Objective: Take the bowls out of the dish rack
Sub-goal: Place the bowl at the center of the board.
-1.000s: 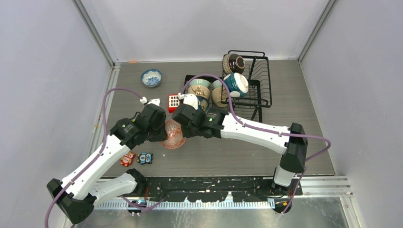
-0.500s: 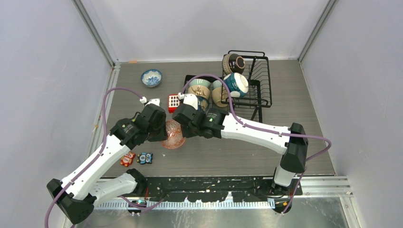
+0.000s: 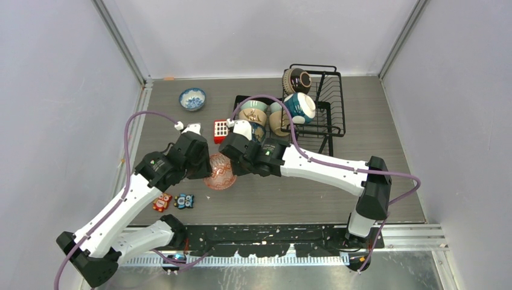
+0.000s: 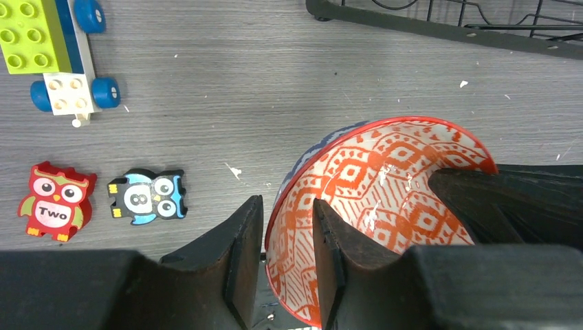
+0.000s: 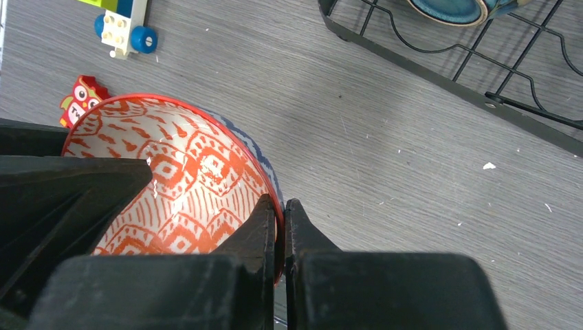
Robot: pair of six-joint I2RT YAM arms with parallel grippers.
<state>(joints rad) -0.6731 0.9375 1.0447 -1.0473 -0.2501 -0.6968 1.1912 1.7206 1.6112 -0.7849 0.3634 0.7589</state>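
My right gripper point(image 5: 280, 205) is pinched tight on the rim of the red patterned bowl point(image 5: 179, 179), one finger inside and one against its blue outer wall. My left gripper point(image 4: 286, 206) straddles the opposite side of the same rim. Its jaws stand apart, with the rim running between them close to the outer finger and a clear gap to the inner one. So the bowl hangs tilted between my two wrists, well above the grey table point(image 4: 240, 89).

Just beyond my left fingers, off to their outer side, lie a blue owl block point(image 4: 148, 196) and a red owl block point(image 4: 55, 201), side by side. Farther out from them is a toy car of bricks point(image 4: 62, 62).

Past my right fingertips, across a strip of table, runs the black wire edge of the dish rack point(image 5: 440, 79). It holds a pale green bowl point(image 3: 253, 112), a tan bowl point(image 3: 276, 121), a dark blue bowl point(image 3: 300, 107) and a brown bowl point(image 3: 296, 80) at the far end. A red block with white squares point(image 3: 220, 128) sits near my wrists beside the rack. Well beyond my left gripper, a blue-and-white bowl point(image 3: 192, 98) stands upright on the table.
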